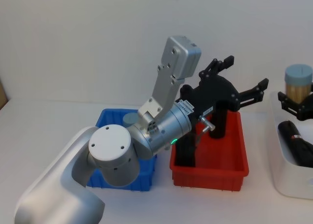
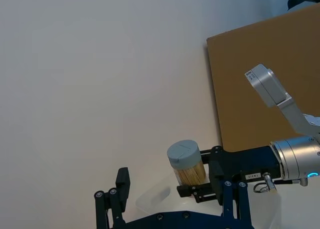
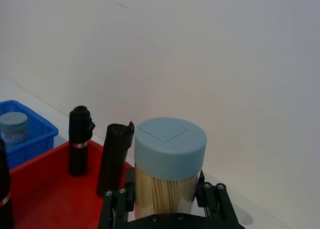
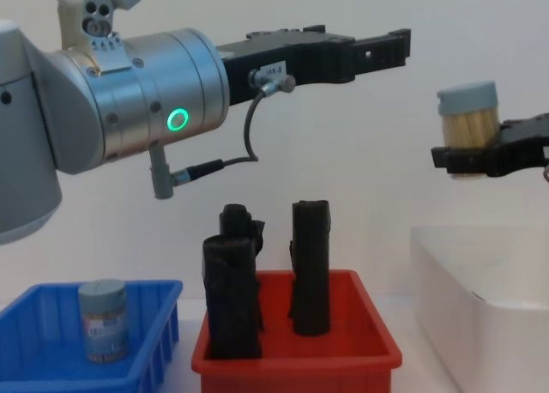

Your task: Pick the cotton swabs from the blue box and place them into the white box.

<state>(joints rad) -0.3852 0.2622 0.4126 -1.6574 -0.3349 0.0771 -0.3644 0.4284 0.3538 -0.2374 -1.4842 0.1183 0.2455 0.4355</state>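
Open air lies between the held cotton swabs tub [image 4: 467, 127] and the white box [image 4: 480, 307] beneath, whose mouth is unblocked apart from a black roll [image 1: 297, 143] inside. The left gripper [image 1: 242, 77], fingers spread, hangs high above the red bin [image 4: 296, 354], where tall black rolls [image 4: 310, 269] stand upright.

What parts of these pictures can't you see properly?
- Blue box inside, head view: the left arm covers most of it.
- White box, head and chest views: cut off by the right edge.
- Swab tub bottom, right wrist view: hidden by the right gripper.
- Tub label, chest view: too small to read.
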